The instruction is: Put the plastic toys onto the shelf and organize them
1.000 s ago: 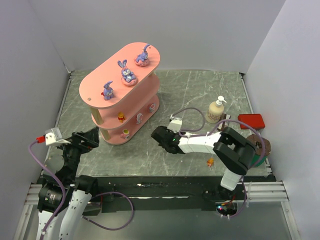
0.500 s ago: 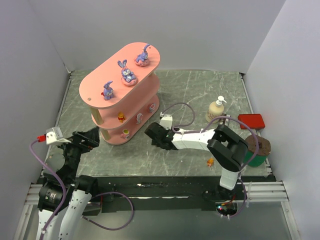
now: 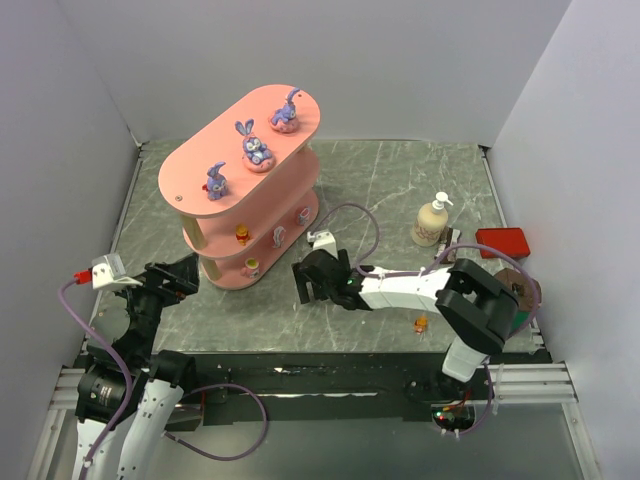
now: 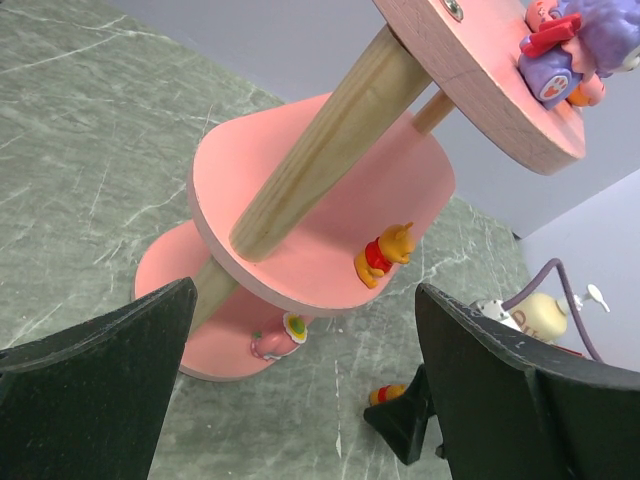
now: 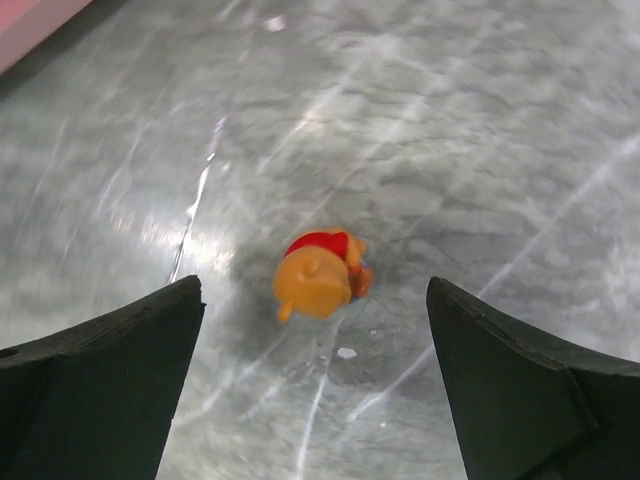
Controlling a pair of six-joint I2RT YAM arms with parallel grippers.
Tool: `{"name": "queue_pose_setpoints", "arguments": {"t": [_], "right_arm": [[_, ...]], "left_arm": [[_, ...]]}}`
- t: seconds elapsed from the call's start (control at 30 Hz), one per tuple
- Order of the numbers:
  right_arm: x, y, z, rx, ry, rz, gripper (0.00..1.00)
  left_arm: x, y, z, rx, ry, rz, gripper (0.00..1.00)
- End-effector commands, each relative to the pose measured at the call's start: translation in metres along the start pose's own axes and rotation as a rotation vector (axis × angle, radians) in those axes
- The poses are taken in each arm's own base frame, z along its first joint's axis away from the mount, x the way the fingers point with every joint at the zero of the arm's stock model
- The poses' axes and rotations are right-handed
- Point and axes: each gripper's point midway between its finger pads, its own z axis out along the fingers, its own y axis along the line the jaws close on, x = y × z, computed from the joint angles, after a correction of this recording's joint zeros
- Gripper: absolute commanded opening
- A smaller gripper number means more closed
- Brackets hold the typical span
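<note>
1. Shelf (image 3: 245, 190) sits at the back left of the table (image 3: 400, 180): three pink oval boards on pale wooden posts.
2. Up on the top board there are three purple bunnies (image 3: 256, 146) in a loose row, spaced apart from each other.
3. On the middle board, the left wrist view shows a shelf bear (image 4: 383, 256), orange with a red top, standing close to the front edge. A couple more small toys sit along the bottom board in the top view, too tiny to make out.
4. On the bottom board there's a pink-and-white toy (image 4: 280, 337) near the front rim.
5. The right gripper (image 3: 305, 283) is low over the table, just in front of the shelf's right end. Its jaws are spread wide and it's holding nothing.
6. A loose bear (image 5: 318, 275), orange with a red shirt, is on the marble between those fingers and touches neither one. Can't tell if it's upright or tipped.
7. One more orange toy (image 3: 421, 323) sits on the table near the front edge, beside the right arm's base and well away from the shelf.
8. The left gripper (image 3: 185, 272) hangs near the shelf's left end, pointed at it. Its jaws are apart and empty.
9. Over on the right are a bottle (image 3: 432, 221) and, near it, a red box (image 3: 501, 242).
</note>
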Motion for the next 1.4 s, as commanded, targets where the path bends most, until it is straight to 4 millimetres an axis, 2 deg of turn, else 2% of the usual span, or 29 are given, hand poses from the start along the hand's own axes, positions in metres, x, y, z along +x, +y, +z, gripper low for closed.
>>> {"name": "queue_pose_setpoints", "arguments": {"t": [0.0, 0.2, 0.5, 0.93, 1.2, 1.37], "right_arm": [[-0.009, 0.023, -0.008, -0.248, -0.053, -0.203, 0.98], [0.012, 0.011, 0.009, -0.246, 0.001, -0.286, 0.91], [0.024, -0.021, 0.029, -0.206, 0.006, -0.348, 0.80], [0.036, -0.010, 0.024, -0.377, -0.032, -0.467, 0.68], [0.035, -0.014, 0.017, -0.403, -0.077, -0.430, 0.58], [0.034, -0.014, 0.012, -0.412, -0.094, -0.397, 0.56]], "left_arm": [[-0.010, -0.007, -0.001, 0.019, -0.024, -0.004, 0.96], [-0.008, -0.007, 0.001, 0.020, -0.016, 0.000, 0.96], [-0.009, -0.008, -0.001, 0.024, -0.021, -0.002, 0.96], [-0.009, -0.008, -0.001, 0.027, -0.021, -0.001, 0.96], [-0.009, -0.008, -0.001, 0.027, -0.021, -0.001, 0.96], [-0.009, -0.008, -0.001, 0.027, -0.021, -0.001, 0.96]]}}
